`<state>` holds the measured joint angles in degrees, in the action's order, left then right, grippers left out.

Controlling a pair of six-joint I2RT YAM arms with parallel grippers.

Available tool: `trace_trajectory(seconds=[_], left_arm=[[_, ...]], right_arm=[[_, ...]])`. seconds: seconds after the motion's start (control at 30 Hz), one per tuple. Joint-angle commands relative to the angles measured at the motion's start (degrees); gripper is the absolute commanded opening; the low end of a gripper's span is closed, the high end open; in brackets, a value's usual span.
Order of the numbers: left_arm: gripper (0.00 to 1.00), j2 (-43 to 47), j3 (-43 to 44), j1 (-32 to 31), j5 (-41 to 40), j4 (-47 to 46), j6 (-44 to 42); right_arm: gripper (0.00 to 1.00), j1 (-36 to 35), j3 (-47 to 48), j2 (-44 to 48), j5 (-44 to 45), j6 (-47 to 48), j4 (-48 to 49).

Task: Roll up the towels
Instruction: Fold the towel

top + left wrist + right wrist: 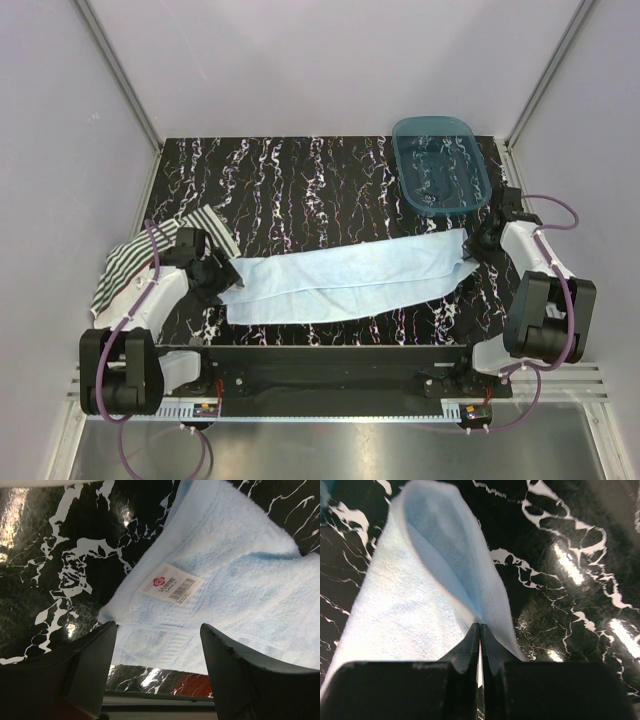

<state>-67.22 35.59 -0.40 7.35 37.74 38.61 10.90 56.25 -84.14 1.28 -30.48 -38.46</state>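
Observation:
The light blue towel [345, 280] lies folded into a long strip across the black marbled table, from left to right. My left gripper [222, 285] hovers open over its left end; in the left wrist view the gripper [159, 627] straddles the towel [235, 595] near its white label [172, 585], with nothing pinched. My right gripper [470, 250] is shut on the towel's right end. In the right wrist view the towel [410, 605] curls up in a loop from the closed gripper [480, 627]. The striped towel [130, 265] lies crumpled at the left edge, partly under the left arm.
A translucent teal tub [440, 165] stands at the back right corner, just behind the right gripper. Grey walls close in the table [300, 180] on three sides. The arm bases and a black rail [320, 365] line the near edge.

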Motion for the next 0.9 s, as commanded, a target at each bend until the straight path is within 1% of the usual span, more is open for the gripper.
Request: trace_trajectory(seconds=[0.0,0.03,0.1,0.13,0.2,0.23,0.27,0.33,0.37,0.47,0.63,0.77,0.87], left_arm=[[0.72,1.7,0.9,0.2,-0.1,-3.8,3.0],[0.73,2.4,1.0,0.2,-1.9,-3.2,3.0],[0.73,2.9,0.8,0.3,-2.8,-2.9,3.1],[0.73,3.0,0.6,0.4,-2.9,-2.9,3.1],[0.73,3.0,-0.5,0.3,-3.0,-3.3,3.1],[0.73,2.7,-1.0,0.4,-3.0,-4.0,3.2],[0.73,2.7,-1.3,0.4,-3.0,-4.3,3.2],[0.73,2.0,-1.7,0.3,-2.4,-4.9,3.3],[0.73,1.7,-1.7,0.4,-2.4,-5.1,3.3],[0.73,1.2,-1.6,0.4,-2.7,-5.7,3.0],[0.73,1.3,-2.0,0.4,-3.2,-6.6,2.9],[0.73,0.8,-2.5,0.4,-3.5,-7.5,3.0],[0.73,0.2,-3.2,0.4,-3.7,-8.3,3.2]], right_arm=[[0.06,-0.1,-2.7,-1.0,-4.4,0.4,2.2],[0.08,-0.1,-3.2,-1.2,-4.4,0.5,2.4],[0.09,-0.1,-4.2,-1.9,-4.6,0.5,3.0],[0.14,-0.1,-4.4,-2.3,-5.1,0.4,3.2],[0.18,-0.1,-4.7,-3.7,-5.8,-0.1,3.6],[0.24,-0.1,-4.7,-3.8,-6.0,-0.1,3.8],[0.28,-0.1,-4.8,-4.2,-5.9,-0.2,4.0],[0.41,-0.1,-4.7,-4.5,-5.1,0.0,4.1],[0.45,-0.1,-4.7,-4.7,-4.7,0.2,4.2],[0.45,-0.1,-4.4,-5.0,-4.4,0.2,4.2],[0.4,-0.1,-4.7,-3.6,-4.9,-0.4,4.9],[0.41,-0.3,-3.5,-0.3,-5.3,-0.8,5.1],[0.41,-0.3,-2.4,-1.3,-5.8,0.0,4.4]])
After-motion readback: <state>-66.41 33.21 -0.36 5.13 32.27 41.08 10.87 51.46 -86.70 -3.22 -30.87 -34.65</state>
